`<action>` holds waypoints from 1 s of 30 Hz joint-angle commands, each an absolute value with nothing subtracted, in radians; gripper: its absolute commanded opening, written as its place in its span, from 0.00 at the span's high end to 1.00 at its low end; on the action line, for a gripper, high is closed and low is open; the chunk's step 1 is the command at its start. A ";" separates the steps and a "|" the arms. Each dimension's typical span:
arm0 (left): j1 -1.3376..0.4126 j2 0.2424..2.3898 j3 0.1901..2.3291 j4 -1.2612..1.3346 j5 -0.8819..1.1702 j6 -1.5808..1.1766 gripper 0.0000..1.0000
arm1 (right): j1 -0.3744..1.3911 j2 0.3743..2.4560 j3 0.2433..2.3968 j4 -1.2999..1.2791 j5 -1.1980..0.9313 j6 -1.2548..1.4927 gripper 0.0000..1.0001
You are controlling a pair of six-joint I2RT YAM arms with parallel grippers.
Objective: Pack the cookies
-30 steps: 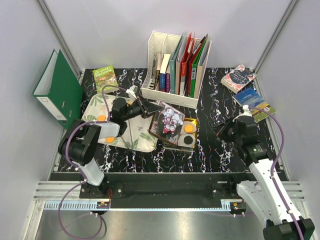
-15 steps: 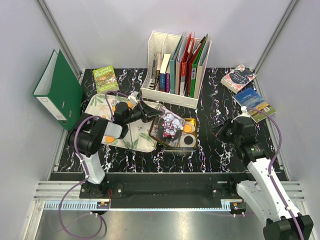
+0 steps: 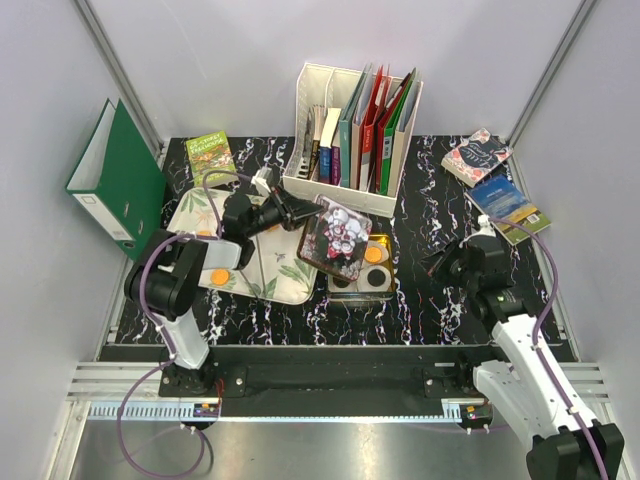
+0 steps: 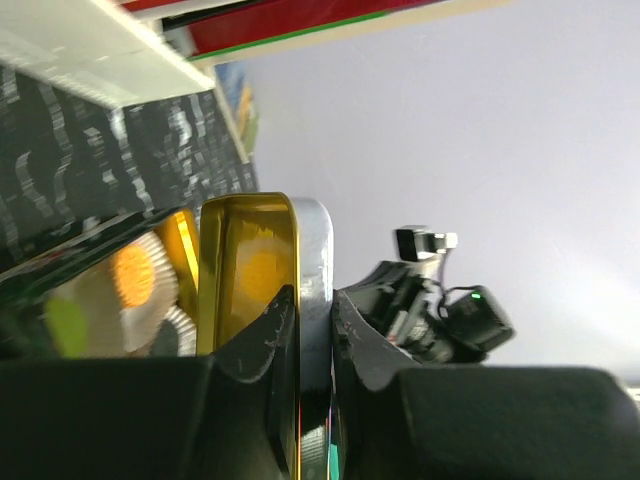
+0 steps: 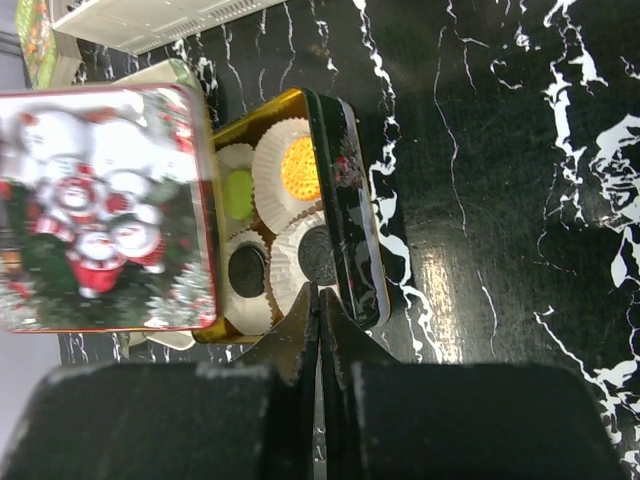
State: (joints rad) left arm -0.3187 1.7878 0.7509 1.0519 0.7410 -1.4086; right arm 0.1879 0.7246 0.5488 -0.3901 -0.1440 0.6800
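The open tin (image 3: 382, 290) sits at mid-table with white paper cups holding cookies. In the right wrist view it shows an orange cookie (image 5: 300, 168), a green cookie (image 5: 237, 193) and two black cookies (image 5: 248, 268). My left gripper (image 3: 296, 212) is shut on the edge of the Christmas-print lid (image 3: 335, 238) and holds it tilted above the tin's left part; the lid's silver rim (image 4: 315, 250) sits between the fingers. More orange cookies lie on the floral tray (image 3: 275, 275). My right gripper (image 3: 440, 265) is shut and empty, just right of the tin (image 5: 345, 200).
A white file rack (image 3: 355, 125) with books stands behind the tin. A green binder (image 3: 115, 180) leans at the left wall, a small green book (image 3: 210, 155) lies behind the tray, and two books (image 3: 495, 180) lie at the back right.
My left gripper has raised the lid slightly and drawn it back toward the rack. The right arm has dipped a little.
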 commanded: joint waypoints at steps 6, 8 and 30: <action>-0.314 1.674 0.671 1.302 0.669 -1.552 1.00 | 0.190 0.756 0.503 -0.250 -0.259 0.684 0.69; -0.316 1.672 0.608 1.383 0.632 -1.590 1.00 | 0.190 0.782 0.489 -0.207 -0.301 0.693 0.56; -0.382 1.825 0.431 1.666 0.419 -1.582 1.00 | 0.190 0.903 0.459 -0.098 -0.301 0.707 0.80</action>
State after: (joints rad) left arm -0.3660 1.8015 0.4458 1.2716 0.4770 -1.6047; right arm 0.1879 0.8814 0.4610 -0.1574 -0.2825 0.7074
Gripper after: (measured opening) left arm 0.179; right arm 0.208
